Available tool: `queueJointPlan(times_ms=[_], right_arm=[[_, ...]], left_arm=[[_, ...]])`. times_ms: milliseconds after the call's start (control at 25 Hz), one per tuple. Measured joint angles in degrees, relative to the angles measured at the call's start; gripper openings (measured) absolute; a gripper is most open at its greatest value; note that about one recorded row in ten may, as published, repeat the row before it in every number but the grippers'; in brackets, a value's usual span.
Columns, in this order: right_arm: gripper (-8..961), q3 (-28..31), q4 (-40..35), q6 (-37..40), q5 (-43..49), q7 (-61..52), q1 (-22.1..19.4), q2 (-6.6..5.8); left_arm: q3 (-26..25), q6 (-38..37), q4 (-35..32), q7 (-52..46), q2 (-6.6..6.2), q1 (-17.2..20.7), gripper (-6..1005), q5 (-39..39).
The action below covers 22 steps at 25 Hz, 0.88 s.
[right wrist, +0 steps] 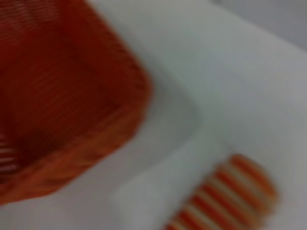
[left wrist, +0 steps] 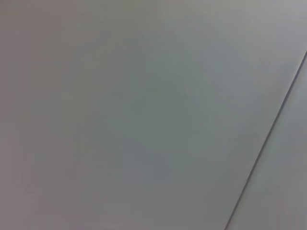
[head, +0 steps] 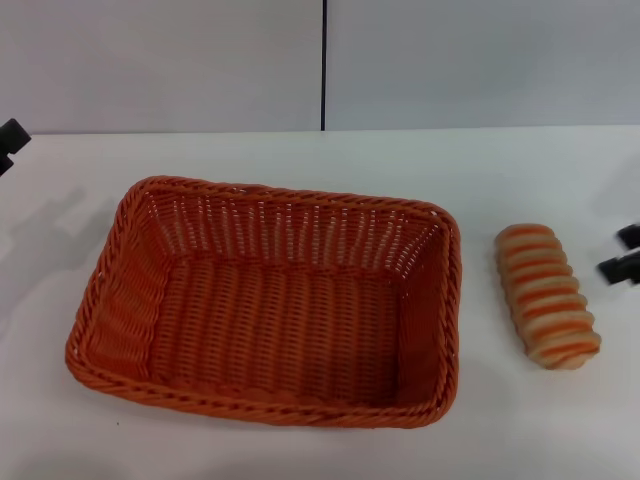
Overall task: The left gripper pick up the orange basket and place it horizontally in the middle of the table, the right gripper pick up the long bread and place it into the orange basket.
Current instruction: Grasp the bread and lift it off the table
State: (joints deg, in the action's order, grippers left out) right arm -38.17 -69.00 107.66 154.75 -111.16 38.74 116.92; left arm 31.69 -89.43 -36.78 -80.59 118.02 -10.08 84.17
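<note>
The orange basket (head: 270,305) sits lengthwise mid-desk (head: 300,450), empty – the long bread (head: 547,295) lies just beside it at 3 o'clock, my right tool (head: 622,255) near it, grip unclear; my left tool (head: 8,143) hangs far off at 10 o'clock, grip unclear too

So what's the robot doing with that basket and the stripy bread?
Nothing is being held right now. The orange basket sits empty, long side across the middle of the table. The long bread lies on the table just to the basket's right, not touching it. The right gripper is at the right edge, next to the bread. The left gripper is off at the far left edge.
</note>
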Motion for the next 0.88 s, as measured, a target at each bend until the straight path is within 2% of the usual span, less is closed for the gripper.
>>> queueJointPlan(times_ms=[80, 200, 400, 720, 880], right_arm=[[509, -1.7, 1.4, 0.0, -0.1, 0.0, 0.6, 0.84], [503, -4.9, 5.6, -1.5, -0.2, -0.6, 1.5, 1.41], [494, -8.4, 9.5, -6.1, -0.2, -3.0, 2.0, 1.47], [478, -8.6, 9.5, -7.3, -0.4, -3.7, 1.5, 1.52], [470, -8.8, 12.4, -8.2, -0.5, -3.2, 1.8, 1.47]], left_arm=[[0.0, 0.0, 0.1, 0.2, 0.00, 0.0, 555, 0.0], [-0.1, 0.1, 0.1, 0.3, 0.01, -0.1, 555, 0.0], [-0.1, 0.1, 0.1, 0.3, 0.01, -0.2, 554, -0.1], [-1.1, 0.0, 0.3, -0.2, -0.02, -0.1, 553, -0.1], [-1.1, 0.0, 0.3, -0.2, -0.03, -0.1, 552, -0.1]])
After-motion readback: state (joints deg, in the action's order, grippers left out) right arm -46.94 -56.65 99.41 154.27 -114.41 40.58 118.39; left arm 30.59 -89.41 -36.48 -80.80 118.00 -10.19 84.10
